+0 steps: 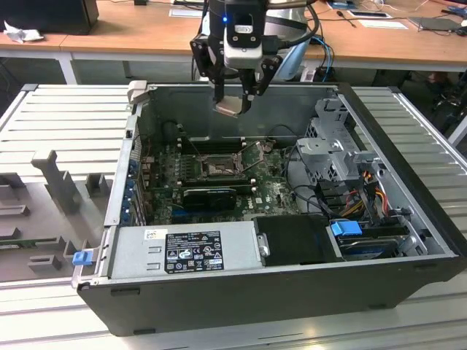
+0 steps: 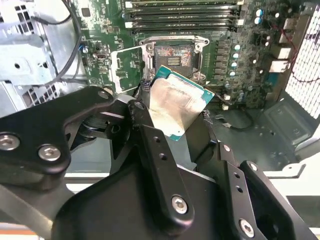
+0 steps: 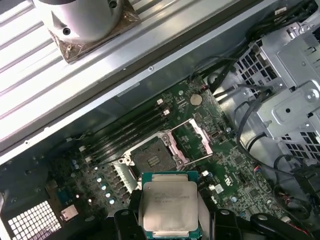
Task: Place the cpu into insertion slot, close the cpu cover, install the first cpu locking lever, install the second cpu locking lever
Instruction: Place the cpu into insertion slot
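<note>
Exterior view: we see the socket bare inside the open computer case; above it, well clear, the hand is clamped on the chip. In the first wrist view the cover lies swung open beside the socket.

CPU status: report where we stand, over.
Gripper shut on cpu, above the open case. Slot bare, cover flipped open. Nothing between cpu and slot.
</note>
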`<state>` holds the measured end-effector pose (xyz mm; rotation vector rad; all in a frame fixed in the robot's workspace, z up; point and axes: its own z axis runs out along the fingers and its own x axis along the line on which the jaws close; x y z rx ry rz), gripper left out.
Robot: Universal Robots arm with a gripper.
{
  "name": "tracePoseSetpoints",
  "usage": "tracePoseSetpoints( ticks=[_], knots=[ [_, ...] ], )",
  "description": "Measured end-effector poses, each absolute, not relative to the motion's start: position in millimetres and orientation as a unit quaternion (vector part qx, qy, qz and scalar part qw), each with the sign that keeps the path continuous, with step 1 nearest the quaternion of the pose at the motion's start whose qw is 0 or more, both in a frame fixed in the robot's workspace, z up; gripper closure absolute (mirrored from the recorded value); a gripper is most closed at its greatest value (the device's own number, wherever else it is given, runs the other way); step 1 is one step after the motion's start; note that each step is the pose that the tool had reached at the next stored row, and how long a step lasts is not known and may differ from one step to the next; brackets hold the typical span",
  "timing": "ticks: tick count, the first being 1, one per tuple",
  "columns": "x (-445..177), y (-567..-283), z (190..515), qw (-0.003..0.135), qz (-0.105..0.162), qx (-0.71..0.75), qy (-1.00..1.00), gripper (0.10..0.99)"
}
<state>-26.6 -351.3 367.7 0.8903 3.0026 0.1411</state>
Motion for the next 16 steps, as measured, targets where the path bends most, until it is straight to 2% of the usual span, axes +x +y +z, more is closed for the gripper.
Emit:
tracePoseSetpoints(
  ticks=[16],
  knots=[
    [-27.5, -351.3, 366.2, 0.009, 0.044, 0.395, 0.917, 0.557]
  ],
)
